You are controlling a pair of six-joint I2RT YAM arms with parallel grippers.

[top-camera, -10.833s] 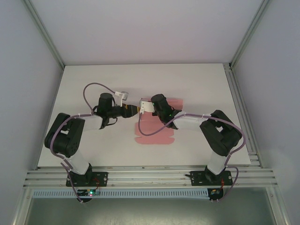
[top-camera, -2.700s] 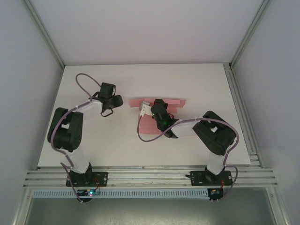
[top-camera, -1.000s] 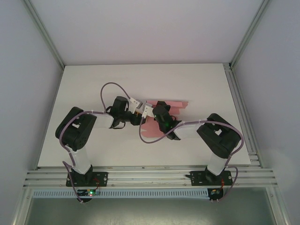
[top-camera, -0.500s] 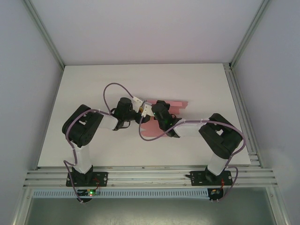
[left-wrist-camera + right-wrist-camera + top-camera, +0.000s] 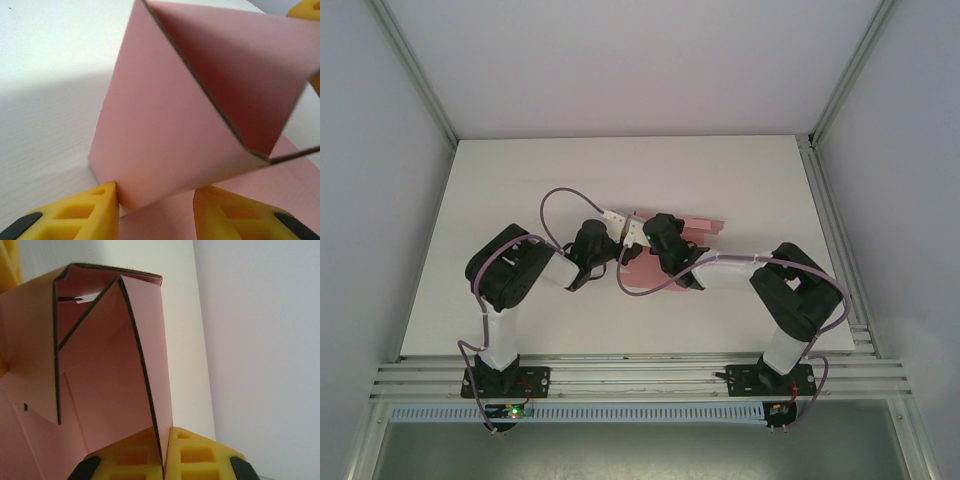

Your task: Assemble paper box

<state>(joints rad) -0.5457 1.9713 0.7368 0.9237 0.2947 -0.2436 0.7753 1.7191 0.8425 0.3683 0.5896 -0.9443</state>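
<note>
Right gripper [image 5: 162, 442] is clamped on one upright wall of the paper box [image 5: 700, 226], the thin card edge nipped between its two yellow fingers [image 5: 197, 455]. Left gripper [image 5: 156, 202] stands partly open, its jaws on either side of a folded lower corner of the box. One yellow finger [image 5: 75, 215] touches the card there, and the other sits just apart from it.

The white tabletop [image 5: 740, 180] carries everything. Both arms [image 5: 510, 275] reach in from the near edge and meet wrist to wrist close to the tabletop's middle. The box sits at that meeting point, slightly right of centre and well clear of every edge. It is pale pink and half raised. Part of the sheet lies flat on the tabletop, while other panels stand up and fold in at angles. Dark cut edges show along the folded panels. A slanting inner flap [image 5: 87, 315] leans across the open cavity.
</note>
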